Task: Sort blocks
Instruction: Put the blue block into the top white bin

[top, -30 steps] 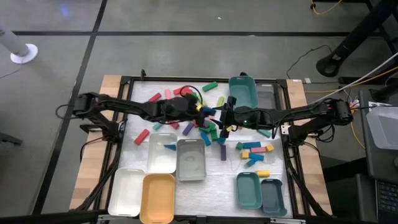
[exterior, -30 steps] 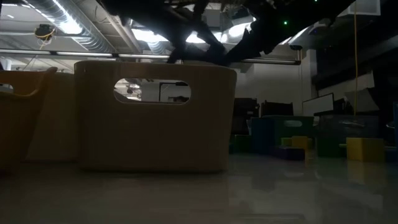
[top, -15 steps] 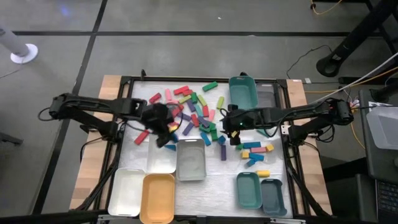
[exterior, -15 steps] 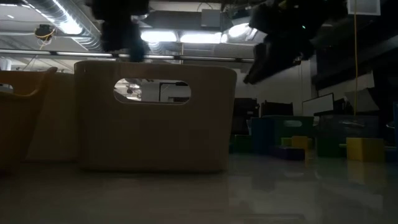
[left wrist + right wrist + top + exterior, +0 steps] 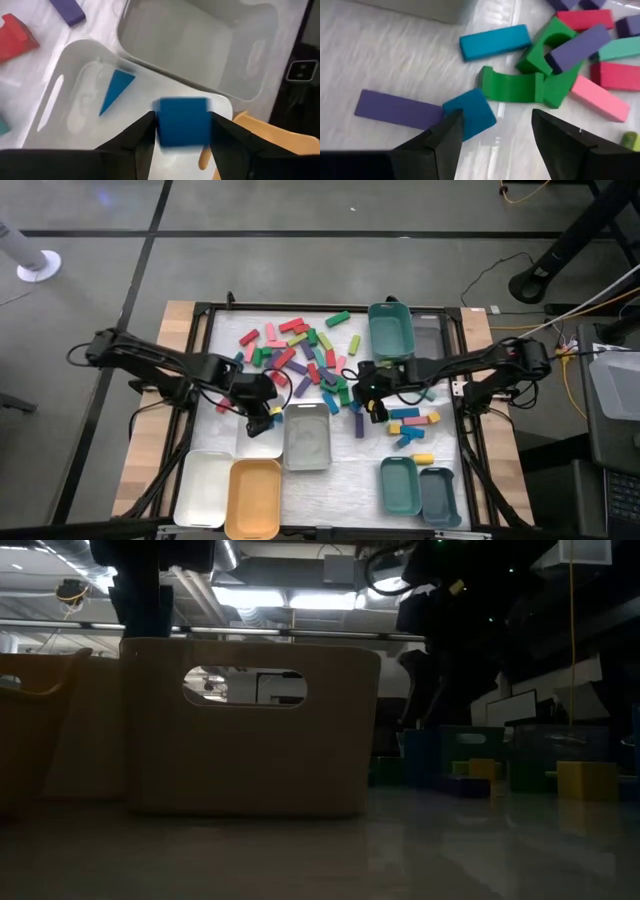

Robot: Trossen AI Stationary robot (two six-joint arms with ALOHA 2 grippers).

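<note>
Two arms reach inward over the table. Left gripper (image 5: 181,131) clamps a matte blue block (image 5: 182,121) above the glossy white tray (image 5: 60,90), which holds a blue wedge (image 5: 115,89). Right gripper (image 5: 496,131), fingers spread and empty, hangs over the block pile (image 5: 310,360) beside that tray.

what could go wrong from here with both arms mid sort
The left gripper holds a blue block above the white tray, near the rim shared with the grey tray; released off-centre, it might land in the wrong tray or on the rim.

The right gripper is open over a blue block touching a purple block and a green arch; closing could nudge or catch those neighbours.
</note>
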